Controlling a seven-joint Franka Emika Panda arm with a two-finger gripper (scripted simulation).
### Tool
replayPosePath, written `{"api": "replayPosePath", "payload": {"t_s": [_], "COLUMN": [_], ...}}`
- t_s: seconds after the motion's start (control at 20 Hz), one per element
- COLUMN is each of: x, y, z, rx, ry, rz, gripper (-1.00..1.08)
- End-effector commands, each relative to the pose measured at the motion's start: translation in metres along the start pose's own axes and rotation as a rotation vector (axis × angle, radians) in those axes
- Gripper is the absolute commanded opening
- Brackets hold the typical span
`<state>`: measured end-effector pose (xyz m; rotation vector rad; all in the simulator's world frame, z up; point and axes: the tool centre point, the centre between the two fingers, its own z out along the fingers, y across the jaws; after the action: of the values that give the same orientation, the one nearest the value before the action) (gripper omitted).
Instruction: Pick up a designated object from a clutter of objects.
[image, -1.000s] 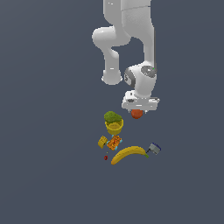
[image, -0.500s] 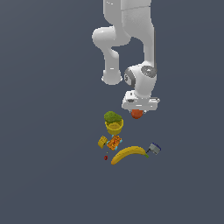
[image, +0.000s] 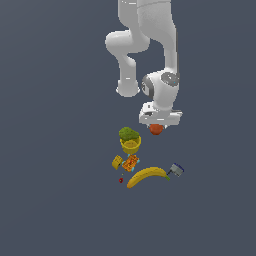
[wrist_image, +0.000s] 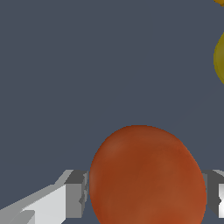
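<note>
Dark slate-grey bench filled the scene as the white arm reached down from above, its tool clenched on the red-orange ball. The ball sat directly under the tool's white body in the exterior view, with only its lower part showing beneath. Seen from the wrist, the ball bulked large between the two grey pads, one pressed to each side of it.

Spread out at about seven o'clock from the ball lay the other items. Nearest was the green lump, sitting at the rim of the yellow cup and touching it. At six o'clock from the cup came the orange patterned box, with the small yellow block just beside it at nine o'clock. The banana curved across the lower edge of the group, its far end close to the grey-blue piece at three o'clock. A tiny dark-red berry lay near the banana's other end. The ball and tool were apart from all of them.
</note>
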<state>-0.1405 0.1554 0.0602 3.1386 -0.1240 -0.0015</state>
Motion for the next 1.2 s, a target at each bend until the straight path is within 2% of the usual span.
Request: {"api": "replayPosePath", "payload": {"t_s": [0.0,0.4,1.15], "x": [0.004,0.021,0.068], "y": [0.003,0.019,0.063], "z": [-0.01,-0.059,-0.189], "rx": [0.001,0.003,0.006], "ry": [0.002,0.001,0.0], "rz": [0.0,-0.001,-0.001], "gripper": [-1.0,-1.0,-1.0]}}
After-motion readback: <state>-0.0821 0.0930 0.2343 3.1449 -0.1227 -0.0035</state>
